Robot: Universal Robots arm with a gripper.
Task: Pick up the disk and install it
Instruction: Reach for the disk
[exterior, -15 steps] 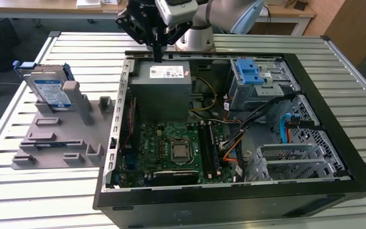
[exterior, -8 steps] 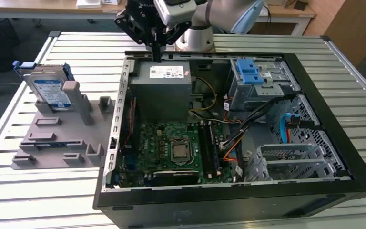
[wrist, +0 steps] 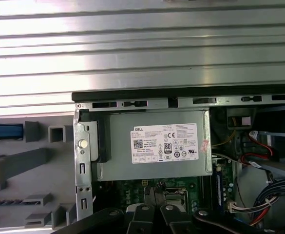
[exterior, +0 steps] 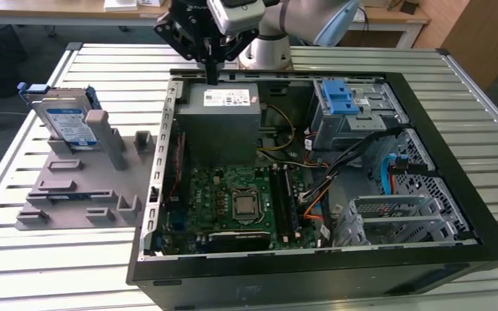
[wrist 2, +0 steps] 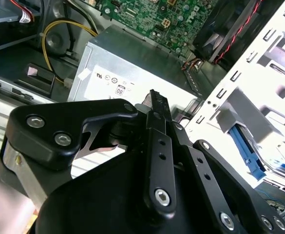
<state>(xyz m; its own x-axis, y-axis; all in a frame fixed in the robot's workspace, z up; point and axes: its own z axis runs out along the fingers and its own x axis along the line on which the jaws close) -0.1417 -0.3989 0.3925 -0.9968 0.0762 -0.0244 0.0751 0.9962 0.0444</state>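
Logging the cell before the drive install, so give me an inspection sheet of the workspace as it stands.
Surface: slatted metal table, bearing an open computer case and a grey fixture.
Job's things: disk stands on edge in the fixture, untouched; drive cage with blue tabs sits inside the case.
Clutter: nothing seen.
Grippers: gripper above the power supply, jaws shut, holding nothing.
Cables: yellow, orange, black and blue leads loose inside the case.
Surroundings: wooden desk behind the table.

Black end effector [exterior: 210, 76], silver screw heads [wrist 2: 162, 196] on linkages [wrist 2: 69, 124]; pale grey arm [exterior: 318, 19].
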